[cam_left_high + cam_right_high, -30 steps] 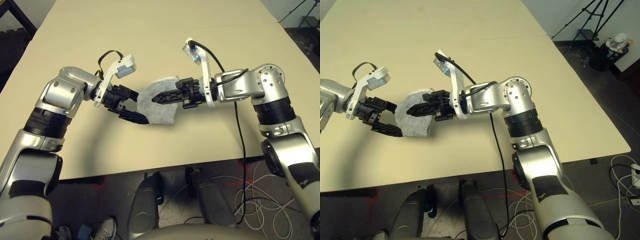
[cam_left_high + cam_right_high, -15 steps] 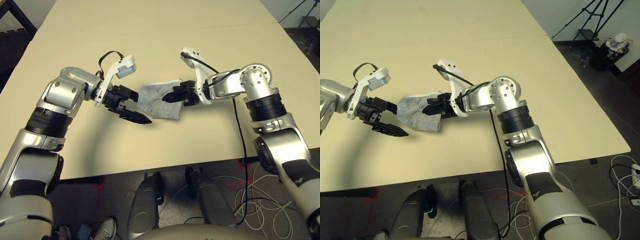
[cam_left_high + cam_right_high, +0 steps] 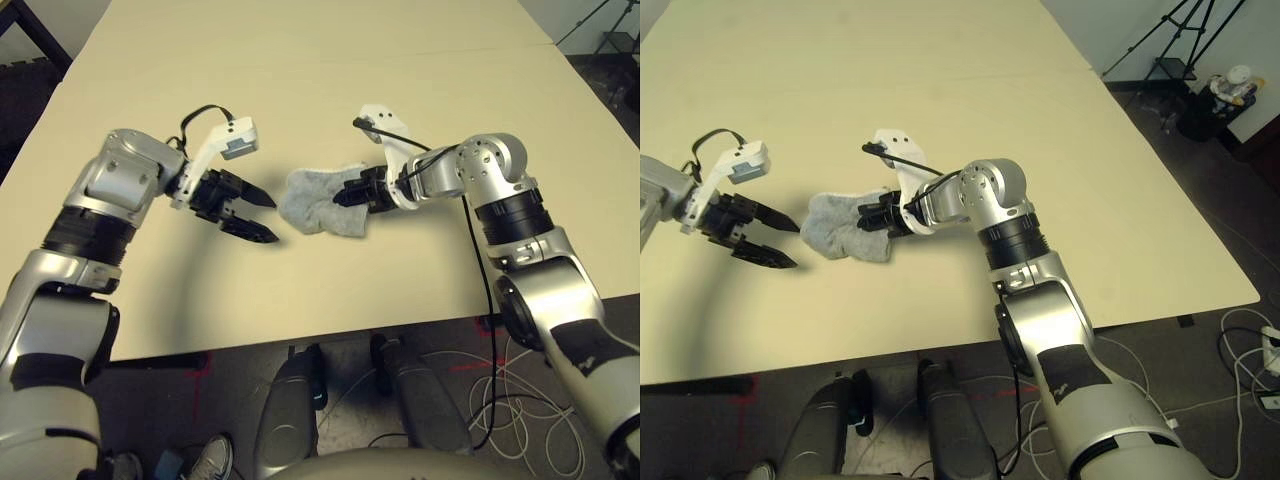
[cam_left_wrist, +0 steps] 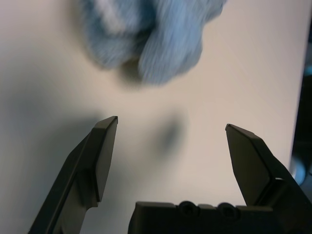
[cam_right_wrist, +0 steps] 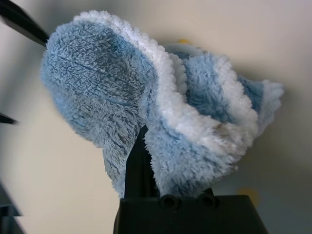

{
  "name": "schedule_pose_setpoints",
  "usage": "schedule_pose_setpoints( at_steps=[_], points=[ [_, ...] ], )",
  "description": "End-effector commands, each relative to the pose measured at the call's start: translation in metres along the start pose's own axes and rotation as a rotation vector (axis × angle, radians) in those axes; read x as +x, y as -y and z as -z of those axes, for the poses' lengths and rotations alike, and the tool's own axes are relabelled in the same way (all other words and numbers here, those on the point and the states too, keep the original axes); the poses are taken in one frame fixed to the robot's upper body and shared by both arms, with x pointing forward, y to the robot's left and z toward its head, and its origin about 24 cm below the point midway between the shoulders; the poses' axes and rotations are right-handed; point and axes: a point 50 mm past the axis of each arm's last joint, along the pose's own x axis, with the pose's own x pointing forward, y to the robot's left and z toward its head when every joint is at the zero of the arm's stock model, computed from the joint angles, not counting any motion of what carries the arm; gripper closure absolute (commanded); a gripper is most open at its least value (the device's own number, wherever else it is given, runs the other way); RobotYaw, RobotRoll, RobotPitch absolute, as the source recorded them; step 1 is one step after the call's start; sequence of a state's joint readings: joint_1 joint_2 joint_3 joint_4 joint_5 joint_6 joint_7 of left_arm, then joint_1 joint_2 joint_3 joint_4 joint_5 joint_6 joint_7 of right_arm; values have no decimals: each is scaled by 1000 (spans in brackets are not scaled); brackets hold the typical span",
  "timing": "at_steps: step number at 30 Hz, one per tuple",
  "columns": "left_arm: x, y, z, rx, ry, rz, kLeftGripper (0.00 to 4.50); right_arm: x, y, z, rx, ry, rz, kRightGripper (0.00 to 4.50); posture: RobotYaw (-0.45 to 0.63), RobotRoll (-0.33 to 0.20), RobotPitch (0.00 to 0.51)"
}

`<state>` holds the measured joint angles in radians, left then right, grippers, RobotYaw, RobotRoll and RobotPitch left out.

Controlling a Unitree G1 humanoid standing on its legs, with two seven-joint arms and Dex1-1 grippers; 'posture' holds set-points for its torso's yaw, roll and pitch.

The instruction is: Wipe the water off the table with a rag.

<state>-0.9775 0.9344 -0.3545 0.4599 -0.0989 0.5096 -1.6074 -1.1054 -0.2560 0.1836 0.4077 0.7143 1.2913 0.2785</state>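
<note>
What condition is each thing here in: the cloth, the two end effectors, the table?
Rag: bunched, gripped, fuzzy.
Left end effector: open, holding nothing.
Right end effector: shut on the rag.
Table: flat, with orange-yellow spots beside the rag.

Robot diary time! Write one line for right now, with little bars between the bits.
right gripper: shut on rag | left gripper: open, empty | table: orange-yellow specks by rag
</note>
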Motion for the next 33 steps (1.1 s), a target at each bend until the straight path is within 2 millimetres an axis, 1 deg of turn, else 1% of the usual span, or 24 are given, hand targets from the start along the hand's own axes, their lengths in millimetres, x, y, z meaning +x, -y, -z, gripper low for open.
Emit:
schedule_pose_setpoints(
  at_steps=[1, 5, 8, 12, 14, 15, 17, 19, 22, 25, 29, 33],
  points=[
    [-6, -1, 2, 8, -19, -19, 0, -9, 20, 1, -68, -5, 108, 4476, -115, 0, 244],
    [-7, 0, 1, 8, -11, -19, 0, -34, 54, 9, -61, -30, 228, 4476, -116, 0, 243],
    [-6, 0, 1, 3, -3, -14, 0, -53, 74, 12, -66, -31, 316, 4476, -117, 0, 242],
    [-5, 0, 3, -2, 2, -9, 0, -74, 95, 9, -59, -5, 419, 4476, -125, 0, 239],
    [-4, 0, 3, -3, 4, -8, 0, -78, 97, 7, -55, 10, 431, 4476, -129, 0, 239],
    [-4, 0, 3, -3, 4, -7, 0, -77, 95, 6, -51, 13, 418, 4476, -129, 0, 239],
    [-3, 0, 1, -2, 7, -3, 0, -69, 83, 8, -45, 9, 336, 4476, -134, 0, 239],
    [-3, -1, 0, 0, 11, 0, 0, -58, 67, 11, -36, -4, 245, 4476, -136, 0, 240],
    [-2, -1, -2, 3, 17, 2, 0, -35, 28, 13, -33, -27, 88, 4476, -135, 0, 242],
    [-2, -1, -3, 5, 19, 5, 0, -15, -5, 14, -26, -44, -34, 4476, -132, 0, 244],
    [-2, 1, -5, 8, 24, 16, 0, 8, -33, 12, -6, -44, -127, 4476, -115, 0, 246],
    [-4, 2, -3, 4, 19, 11, 0, 28, -58, 3, -3, -29, -196, 4476, -102, 0, 244]
  ],
)
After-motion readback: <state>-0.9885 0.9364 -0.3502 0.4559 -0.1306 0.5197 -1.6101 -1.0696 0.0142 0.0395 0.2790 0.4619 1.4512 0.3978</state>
